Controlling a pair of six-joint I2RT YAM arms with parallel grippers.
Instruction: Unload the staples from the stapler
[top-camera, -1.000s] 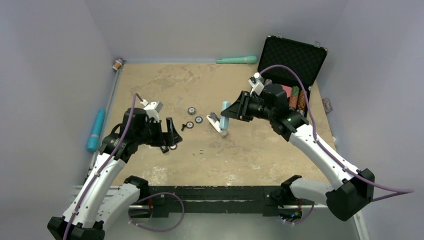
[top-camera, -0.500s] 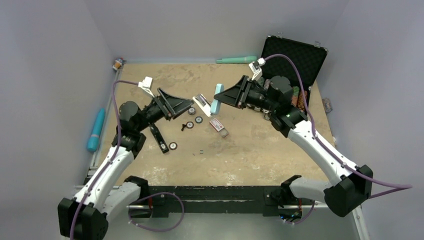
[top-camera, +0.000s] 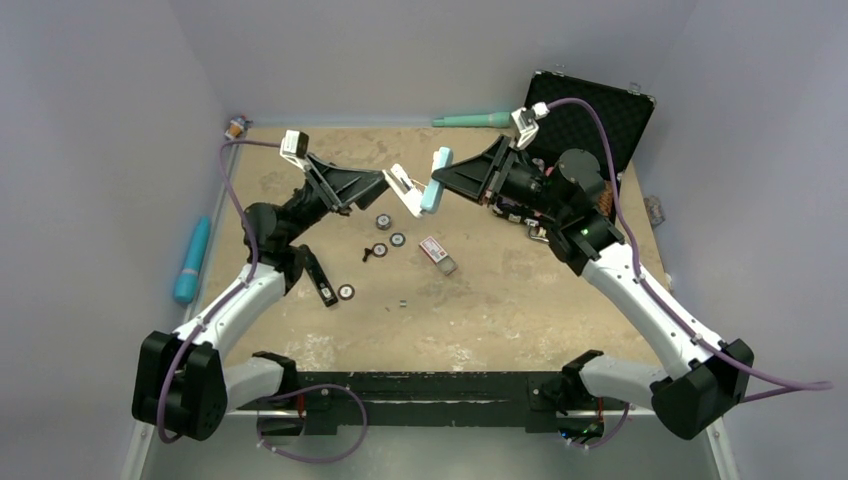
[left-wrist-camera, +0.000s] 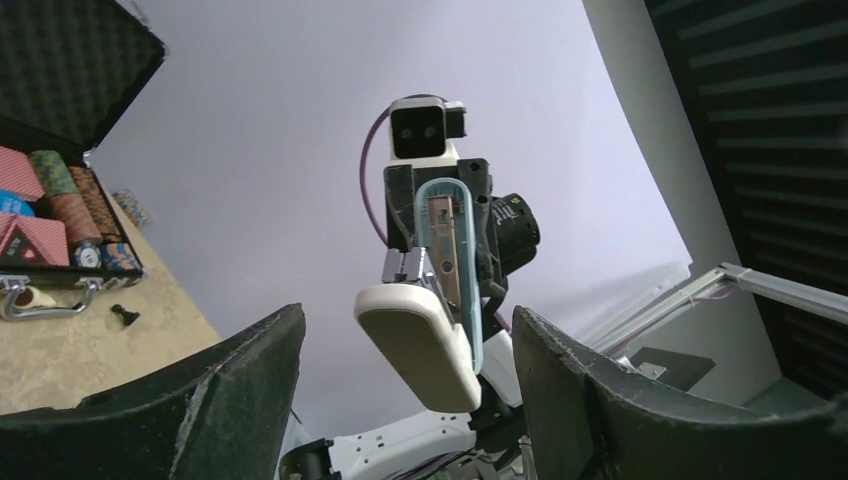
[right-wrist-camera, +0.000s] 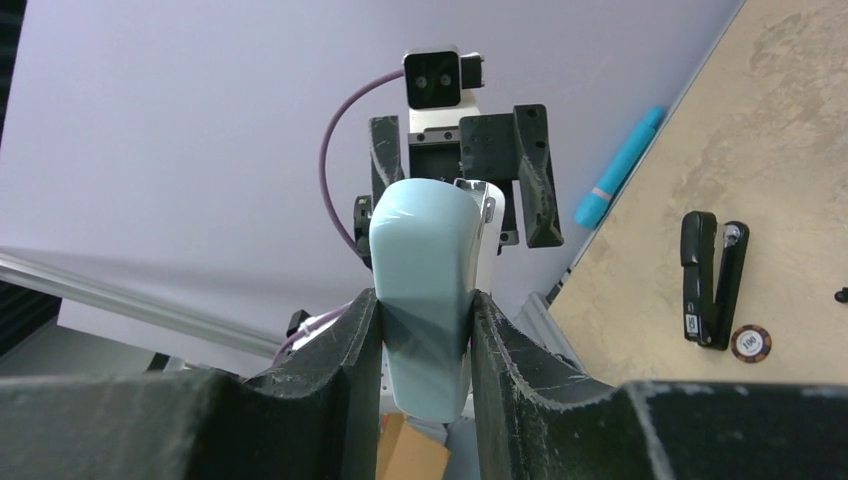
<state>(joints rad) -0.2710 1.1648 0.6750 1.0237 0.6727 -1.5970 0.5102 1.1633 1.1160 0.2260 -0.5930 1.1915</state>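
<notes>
Grip first: my right gripper (right-wrist-camera: 422, 312) has its jaws closed partway, pinching the pale blue and white plastic stapler (right-wrist-camera: 425, 250) by the sides of its blue top, up in the air. The stapler hangs open. Its white base (left-wrist-camera: 418, 345) swings out toward my left gripper (left-wrist-camera: 405, 320), whose jaws stand wide on either side of that base, with a gap on both sides and nothing held. Inside the blue top I can see the silvery metal channel (left-wrist-camera: 447, 245); I cannot tell whether it is loaded.

Down on the sandy table (top-camera: 520, 300), well below both grippers and back toward the arm bases, a tiny silvery-grey strip of staples (top-camera: 400, 303) lies loose. Below the left gripper, back toward its base, lies a black metal stapler (top-camera: 320, 280) with a round black-and-white disc (top-camera: 345, 292) just beside it. Below the right gripper sits a small pink-and-white box (top-camera: 435, 250).

Far out past the left gripper, a long teal marker (top-camera: 192, 258) lies beside the table's left edge. Behind the right gripper stands an open black case (top-camera: 590, 110).
</notes>
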